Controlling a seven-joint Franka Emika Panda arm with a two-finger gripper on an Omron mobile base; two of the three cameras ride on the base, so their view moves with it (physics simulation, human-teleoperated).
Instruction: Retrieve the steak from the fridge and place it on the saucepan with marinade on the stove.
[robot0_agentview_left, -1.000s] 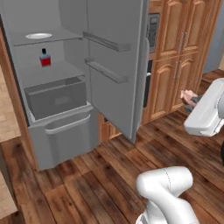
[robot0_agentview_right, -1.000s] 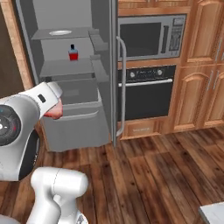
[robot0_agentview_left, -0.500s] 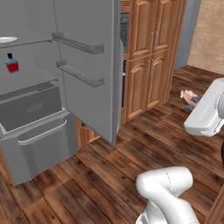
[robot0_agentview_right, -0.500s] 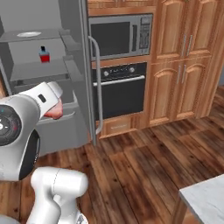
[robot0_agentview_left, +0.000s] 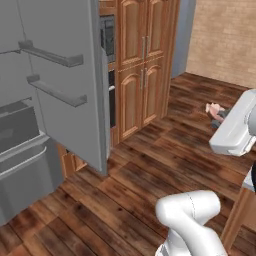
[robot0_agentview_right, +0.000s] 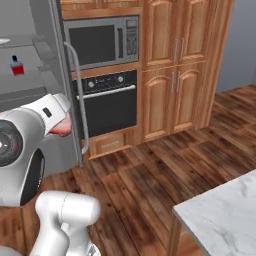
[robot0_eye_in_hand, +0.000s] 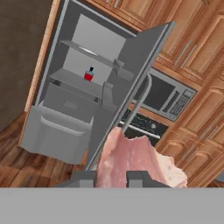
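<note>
The steak (robot0_eye_in_hand: 131, 159), a pink slab with paler ragged edges, sits pinched between the two dark finger tips of the gripper (robot0_eye_in_hand: 111, 178), whose jaws stand narrow and closed on the meat; in the left base view a pink corner of it (robot0_agentview_left: 215, 109) pokes out past the white hand, held up in the air over the wooden floor (robot0_agentview_left: 150, 170), and in the right base view a little of it (robot0_agentview_right: 62, 129) shows under the end of the arm. Taking the fridge (robot0_eye_in_hand: 65, 109) as the landmark, the steak is outside it, well apart from its shelves and in front of its open door (robot0_eye_in_hand: 135, 78). That door stands swung wide, with the long pale handle (robot0_agentview_right: 77, 105) along its edge. Inside the fridge a red bottle with a dark cap (robot0_eye_in_hand: 89, 74) stands on a grey shelf, and below that shelf the grey drawer (robot0_eye_in_hand: 59, 131) is pushed in. Just beyond the door's edge, away from the fridge, a microwave (robot0_agentview_right: 100, 41) is set above a black oven (robot0_agentview_right: 107, 102) in the wall unit. Further out from the fridge come tall wood cabinet doors (robot0_agentview_right: 175, 65). Well apart from the fridge, the corner of a pale marble counter (robot0_agentview_right: 225, 215) shows in the right base view.
</note>
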